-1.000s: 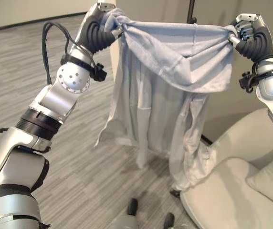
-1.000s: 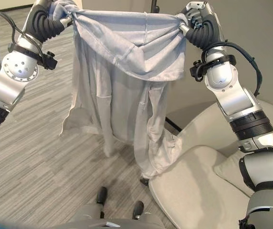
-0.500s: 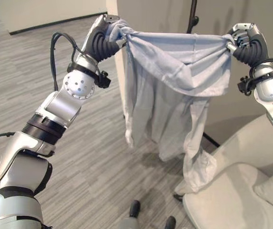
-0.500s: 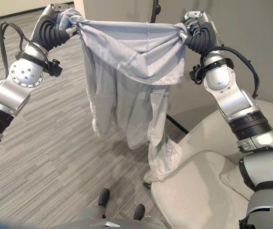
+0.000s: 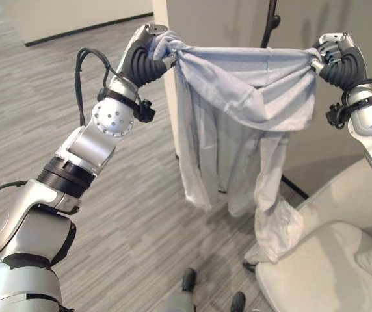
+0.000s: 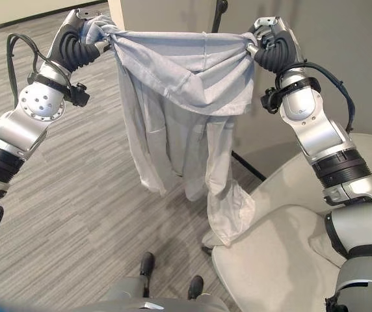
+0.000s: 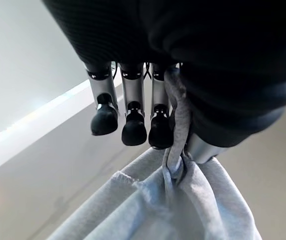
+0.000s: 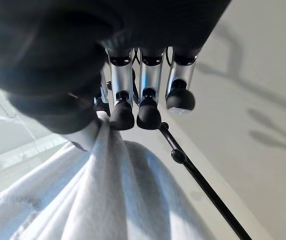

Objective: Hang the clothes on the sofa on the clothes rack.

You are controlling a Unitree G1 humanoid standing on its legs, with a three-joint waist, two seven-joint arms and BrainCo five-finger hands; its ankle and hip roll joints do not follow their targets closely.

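Between both hands — unlabelled grey garment

Left hand and right hand pinch grey garment stretched between them; rack pole behind; sofa lower right.

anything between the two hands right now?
The light grey garment, stretched taut from the left hand to the right hand, both pinching it. The rack pole stands behind. Seen in both eye views.

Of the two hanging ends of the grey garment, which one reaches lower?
The end below the right hand reaches lower: on the garment, it hangs down close to the sofa. The end below the left hand stops higher, over the floor.
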